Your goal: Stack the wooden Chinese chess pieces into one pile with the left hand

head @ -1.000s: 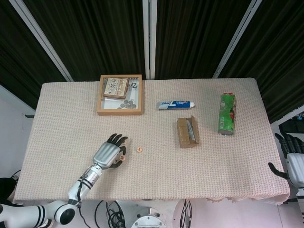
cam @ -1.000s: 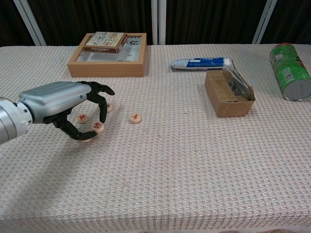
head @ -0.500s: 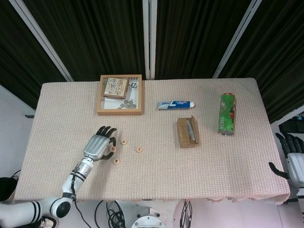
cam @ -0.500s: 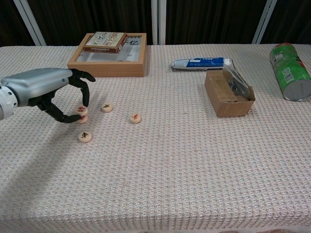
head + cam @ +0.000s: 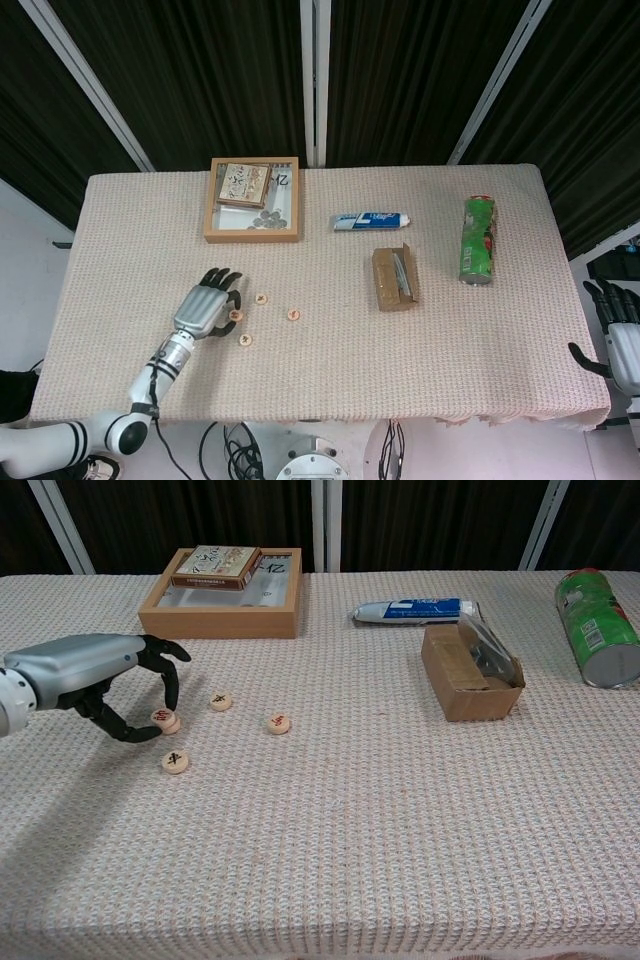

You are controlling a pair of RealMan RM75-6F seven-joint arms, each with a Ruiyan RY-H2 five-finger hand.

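Left of the table's centre, the left hand [image 5: 85,675] is pinching a piece [image 5: 160,717] onto another; three are lying loose.

Silver left robot hand [image 5: 95,675] forearm cut by frame's left edge; red characters on round wooden chess pieces [image 5: 175,761] unreadable; right hand [image 5: 622,335] clipped at edge.

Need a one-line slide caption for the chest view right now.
Left hand pinches a wooden chess piece onto another; three loose pieces lie nearby on the woven tablecloth.
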